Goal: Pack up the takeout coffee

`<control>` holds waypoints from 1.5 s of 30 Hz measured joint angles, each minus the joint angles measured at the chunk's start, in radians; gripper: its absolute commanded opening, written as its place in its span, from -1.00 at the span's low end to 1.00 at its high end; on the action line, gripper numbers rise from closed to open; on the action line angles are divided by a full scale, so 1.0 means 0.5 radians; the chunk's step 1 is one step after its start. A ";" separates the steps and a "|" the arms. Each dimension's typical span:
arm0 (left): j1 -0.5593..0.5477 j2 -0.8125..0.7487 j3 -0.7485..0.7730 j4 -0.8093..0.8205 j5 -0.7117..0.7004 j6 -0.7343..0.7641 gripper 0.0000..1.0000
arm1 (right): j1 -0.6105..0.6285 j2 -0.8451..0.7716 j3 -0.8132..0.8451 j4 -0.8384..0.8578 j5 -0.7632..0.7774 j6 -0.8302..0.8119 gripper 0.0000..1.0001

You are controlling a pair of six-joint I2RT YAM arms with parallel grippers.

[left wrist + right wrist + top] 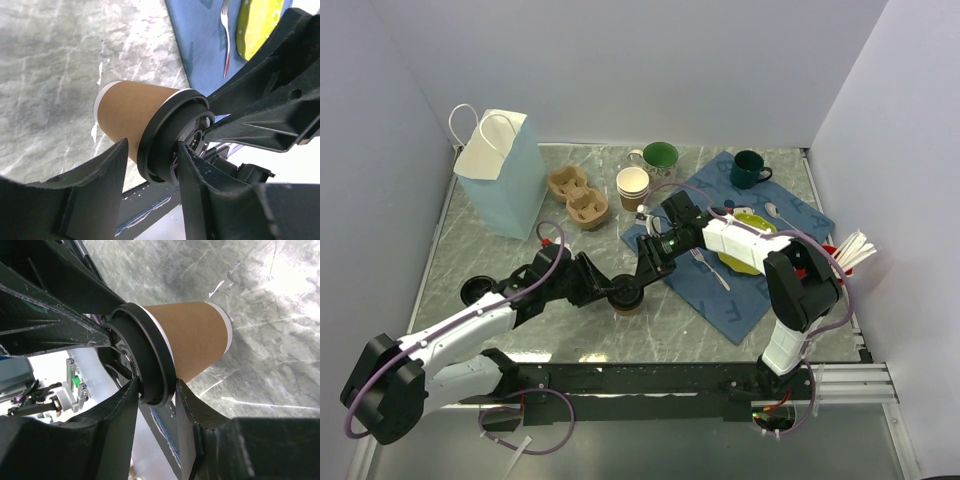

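takeout coffee (627, 297) upright on desk (570, 335). left end effector (152, 150) and right end effector (157, 385) both at its black lid (162, 132), jaws part open. light, crushable paper wall; hold the stiffer lid rim, gently.

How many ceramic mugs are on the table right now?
2. One green mug stands at the back, just behind the stack of paper cups; a darker green mug sits on the far corner of the blue cloth. The paper bag might hide others.
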 measured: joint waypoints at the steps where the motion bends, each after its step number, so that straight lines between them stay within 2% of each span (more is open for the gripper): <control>1: -0.004 -0.009 0.003 -0.021 -0.012 -0.007 0.05 | 0.002 0.005 0.012 -0.009 -0.001 -0.011 -0.11; 6: -0.015 -0.073 0.024 -0.164 -0.027 -0.014 0.22 | 0.014 0.047 0.161 -0.110 0.010 -0.087 0.12; 12: -0.030 -0.137 0.026 -0.280 0.002 -0.027 0.39 | 0.018 0.054 0.379 -0.173 0.006 -0.120 0.26; 17: -0.030 -0.129 0.102 -0.374 0.006 -0.014 0.54 | 0.018 0.053 0.435 -0.237 0.030 -0.121 0.32; 21: -0.030 -0.092 0.238 -0.400 -0.001 0.024 0.57 | 0.018 0.039 0.435 -0.323 0.129 -0.085 0.26; 25: -0.030 -0.034 0.326 -0.410 -0.016 0.095 0.50 | 0.018 -0.038 0.420 -0.412 0.250 0.018 0.18; 33: -0.031 0.163 0.353 -0.444 -0.028 0.253 0.35 | 0.018 -0.396 0.127 -0.393 0.291 0.221 0.01; 38: -0.031 0.223 0.369 -0.440 -0.028 0.300 0.32 | 0.018 -0.401 0.030 -0.391 0.333 0.261 -0.13; 45: -0.031 0.260 0.385 -0.409 -0.029 0.302 0.32 | 0.019 -0.401 -0.079 -0.348 0.360 0.317 -0.21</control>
